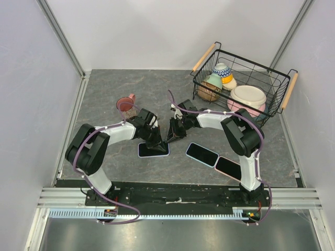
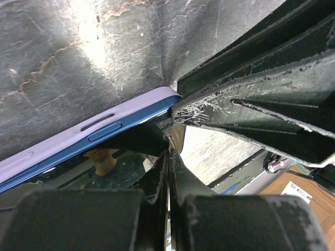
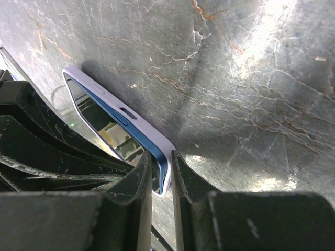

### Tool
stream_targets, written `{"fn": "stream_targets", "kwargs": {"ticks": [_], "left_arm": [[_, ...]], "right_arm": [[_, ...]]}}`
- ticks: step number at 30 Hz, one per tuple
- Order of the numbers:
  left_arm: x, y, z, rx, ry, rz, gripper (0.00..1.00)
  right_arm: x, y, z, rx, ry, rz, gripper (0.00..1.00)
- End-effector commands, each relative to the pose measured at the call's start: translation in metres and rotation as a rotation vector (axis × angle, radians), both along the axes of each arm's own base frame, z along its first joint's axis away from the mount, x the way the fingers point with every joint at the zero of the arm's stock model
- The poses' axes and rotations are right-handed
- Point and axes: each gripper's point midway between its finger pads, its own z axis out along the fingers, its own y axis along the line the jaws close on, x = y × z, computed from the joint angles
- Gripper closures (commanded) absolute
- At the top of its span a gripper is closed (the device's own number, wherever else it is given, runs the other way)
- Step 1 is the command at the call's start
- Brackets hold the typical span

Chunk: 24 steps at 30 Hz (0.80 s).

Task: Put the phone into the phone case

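Nearest the arm bases, two spare dark phones [image 1: 229, 167] [image 1: 201, 154] lie on the right of the gray table [image 1: 104, 89]. Just left of them the phone [image 1: 153, 150] lies flat, its blue edge inside the lavender phone case [image 2: 137, 104]. The left gripper [image 2: 168, 162], fingers pressed together, bears on its screen. The right gripper [image 3: 161, 168] pinches the cased phone's corner. Beyond are a pink cup [image 1: 124, 104] and a wire basket [image 1: 277, 78] of bowls [image 1: 248, 95].
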Motion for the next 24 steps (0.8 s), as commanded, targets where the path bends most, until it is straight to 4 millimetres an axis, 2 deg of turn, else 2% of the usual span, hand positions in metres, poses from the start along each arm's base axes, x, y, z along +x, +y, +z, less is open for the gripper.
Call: {"fn": "stream_targets", "kwargs": {"ticks": [1, 6, 8, 9, 10, 12, 18, 24], "left_arm": [[-0.011, 0.065, -0.062, 0.33, 0.041, 0.02, 0.98], [-0.003, 0.069, -0.064, 0.336, 0.06, 0.053, 0.98], [-0.001, 0.07, -0.064, 0.351, 0.071, 0.063, 0.98], [0.002, 0.069, -0.064, 0.353, 0.07, 0.067, 0.98], [0.003, 0.07, -0.065, 0.357, 0.071, 0.069, 0.98], [0.006, 0.07, -0.065, 0.362, 0.078, 0.076, 0.98], [0.013, 0.07, -0.065, 0.366, 0.085, 0.092, 0.98], [0.016, 0.067, -0.064, 0.341, 0.096, 0.107, 0.98]], "right_arm": [[-0.032, -0.1, -0.11, -0.591, 0.002, 0.014, 0.85], [-0.031, -0.112, -0.11, -0.71, -0.043, 0.045, 0.86], [-0.026, -0.123, -0.11, -0.793, -0.082, 0.045, 0.86], [-0.029, -0.125, -0.108, -0.83, -0.088, 0.06, 0.86], [-0.023, -0.129, -0.106, -0.874, -0.122, 0.057, 0.87], [-0.024, -0.131, -0.105, -0.914, -0.135, 0.07, 0.87], [-0.037, -0.148, -0.117, -1.04, -0.125, 0.107, 0.89], [-0.038, -0.163, -0.114, -1.158, -0.172, 0.116, 0.91]]}}
